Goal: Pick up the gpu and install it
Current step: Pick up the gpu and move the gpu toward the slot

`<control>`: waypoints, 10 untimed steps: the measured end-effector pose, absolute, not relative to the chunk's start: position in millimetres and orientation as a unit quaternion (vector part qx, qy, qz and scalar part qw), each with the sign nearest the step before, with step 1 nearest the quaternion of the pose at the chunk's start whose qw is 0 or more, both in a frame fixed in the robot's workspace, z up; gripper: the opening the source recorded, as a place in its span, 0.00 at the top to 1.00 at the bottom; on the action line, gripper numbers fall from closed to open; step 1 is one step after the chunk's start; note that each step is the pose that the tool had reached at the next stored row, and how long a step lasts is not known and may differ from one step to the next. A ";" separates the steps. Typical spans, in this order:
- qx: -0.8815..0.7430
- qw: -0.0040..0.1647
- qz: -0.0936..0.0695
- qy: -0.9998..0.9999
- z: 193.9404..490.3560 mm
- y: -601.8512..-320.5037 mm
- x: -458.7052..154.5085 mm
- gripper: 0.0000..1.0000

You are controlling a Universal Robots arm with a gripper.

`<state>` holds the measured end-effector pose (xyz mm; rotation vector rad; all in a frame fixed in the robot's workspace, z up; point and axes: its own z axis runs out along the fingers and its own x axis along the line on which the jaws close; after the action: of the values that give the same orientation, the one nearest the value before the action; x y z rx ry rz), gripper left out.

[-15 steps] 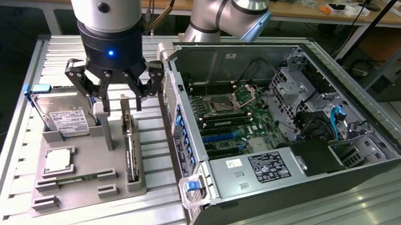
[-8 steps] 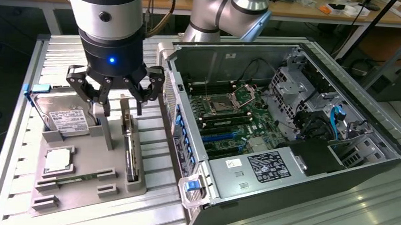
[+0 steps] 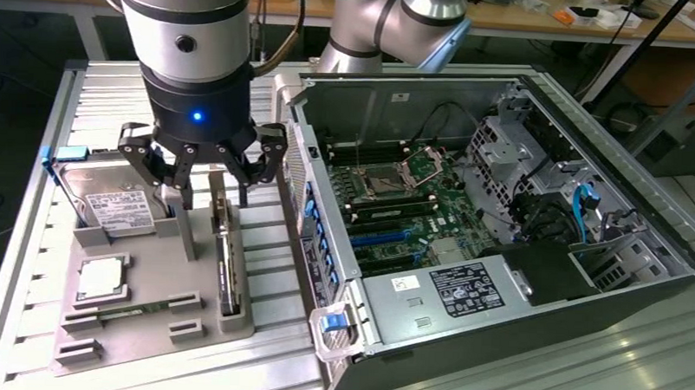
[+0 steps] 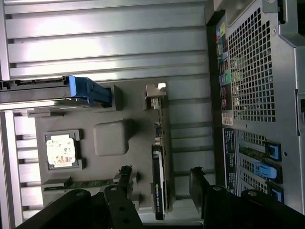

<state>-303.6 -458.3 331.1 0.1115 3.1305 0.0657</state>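
The gpu (image 3: 227,260) stands on edge in a slot of the grey holder (image 3: 160,279), a thin green card with a black face and a silver bracket at its far end. In the wrist view the gpu (image 4: 158,162) runs straight between my two dark fingers (image 4: 125,179). My gripper (image 3: 206,190) hangs open just above the card's bracket end, with a finger on each side and a gap between each finger and the card. The gripper (image 4: 161,183) holds nothing.
The holder also carries a silver hard drive (image 3: 114,206), a square processor (image 3: 99,276) and a narrow memory stick (image 3: 129,309). The open computer case (image 3: 659,223) lies close on the exterior view's right, motherboard (image 3: 405,206) exposed. Its perforated rear panel (image 4: 252,71) faces the holder.
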 end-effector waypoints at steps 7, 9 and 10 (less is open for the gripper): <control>0.029 0.004 0.021 0.999 321.1 -466.6 -301.1 0.40; 0.027 0.004 0.021 0.999 319.0 -468.8 -300.4 0.40; 0.026 0.004 0.021 0.999 318.2 -469.6 -300.1 0.40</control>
<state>-300.1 -469.6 318.2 0.0826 3.1318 0.0648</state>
